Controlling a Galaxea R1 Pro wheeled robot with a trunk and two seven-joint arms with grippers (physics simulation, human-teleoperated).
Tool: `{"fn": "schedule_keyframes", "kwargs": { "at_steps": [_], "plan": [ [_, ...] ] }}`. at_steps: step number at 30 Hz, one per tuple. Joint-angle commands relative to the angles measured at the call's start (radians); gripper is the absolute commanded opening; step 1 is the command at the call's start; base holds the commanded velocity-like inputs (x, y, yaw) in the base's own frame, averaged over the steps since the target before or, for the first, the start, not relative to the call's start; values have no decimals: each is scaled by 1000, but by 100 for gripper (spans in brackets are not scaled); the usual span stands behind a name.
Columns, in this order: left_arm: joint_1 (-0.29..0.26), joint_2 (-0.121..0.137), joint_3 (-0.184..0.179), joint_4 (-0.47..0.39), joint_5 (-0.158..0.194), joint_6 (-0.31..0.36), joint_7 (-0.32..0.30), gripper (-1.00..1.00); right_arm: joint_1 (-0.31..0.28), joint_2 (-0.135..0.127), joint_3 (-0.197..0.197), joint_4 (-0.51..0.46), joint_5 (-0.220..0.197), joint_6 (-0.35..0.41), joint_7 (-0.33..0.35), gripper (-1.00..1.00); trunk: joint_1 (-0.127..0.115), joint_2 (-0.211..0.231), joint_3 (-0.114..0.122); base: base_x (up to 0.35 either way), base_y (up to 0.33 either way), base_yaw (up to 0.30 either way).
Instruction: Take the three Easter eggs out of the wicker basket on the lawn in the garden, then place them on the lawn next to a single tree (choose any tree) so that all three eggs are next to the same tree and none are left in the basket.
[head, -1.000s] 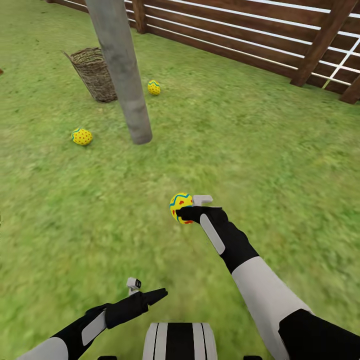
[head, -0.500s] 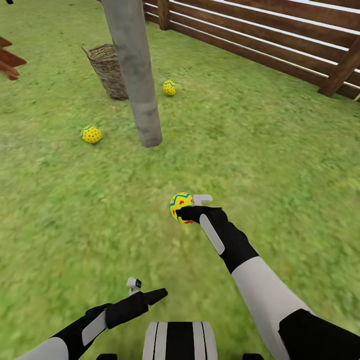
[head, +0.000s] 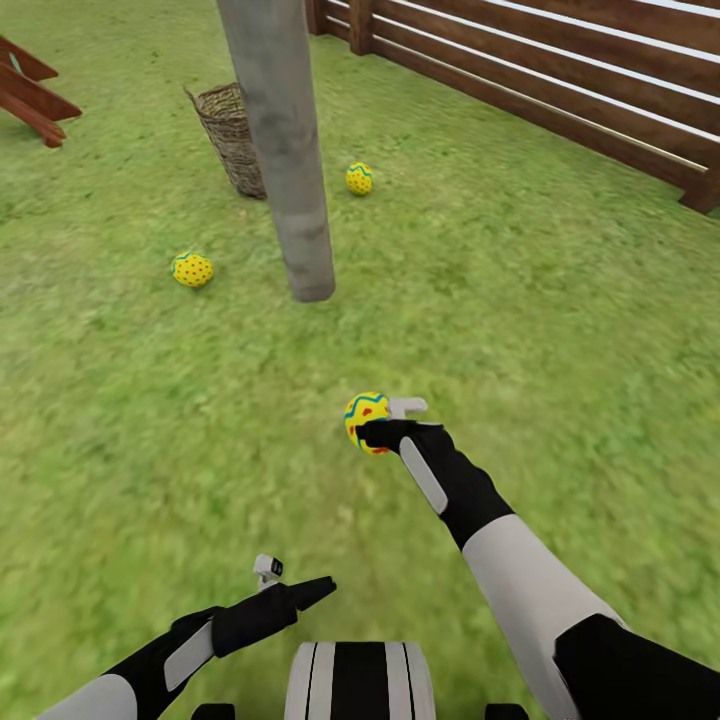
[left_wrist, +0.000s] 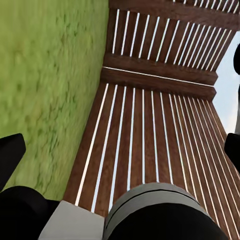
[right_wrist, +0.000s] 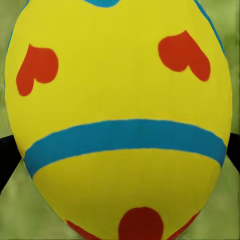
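Observation:
My right gripper (head: 387, 421) is shut on a yellow Easter egg (head: 363, 413) with blue bands and red marks, held above the lawn (head: 560, 330); up close in the right wrist view the egg (right_wrist: 122, 115) sits between the black fingers. Two more eggs lie on the grass: a red-dotted one (head: 193, 269) left of the tree trunk (head: 285, 160) and one (head: 359, 178) beyond it to the right. The wicker basket (head: 233, 135) stands behind the trunk, partly hidden by it. My left gripper (head: 298, 578) is open and holds nothing, low near my base.
A brown slatted fence (head: 560, 70) runs along the back right, and the fence (left_wrist: 150, 130) also shows in the left wrist view. A reddish wooden structure (head: 35, 95) stands at the far left. Open grass lies between me and the trunk.
The camera has moved, so the trunk, basket and lying eggs sit further right in the picture. The right gripper still holds the egg, slightly lower. The left arm is unchanged.

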Motion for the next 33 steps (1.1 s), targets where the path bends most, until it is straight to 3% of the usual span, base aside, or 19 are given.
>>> {"fn": "schedule_keyframes", "kwargs": {
  "at_steps": [1,7,14,33],
  "plan": [
    [-1,1,-7,0,9,11,-2,100,-1,0,1,6,-10,-15,-9,-100,0,0,-1,34,-13,7],
    [-1,2,-7,-1,10,8,-5,100,-1,0,1,11,-10,-38,-9,-100,0,0,-2,17,-3,1],
    [-1,2,-7,-1,10,7,-5,100,-1,0,3,11,-12,-75,-9,-100,0,0,-2,254,-111,0],
    [-1,2,-7,-1,11,7,-8,100,-1,0,6,11,-12,-78,-9,-100,0,0,-2,70,-6,0]
  ]
}}
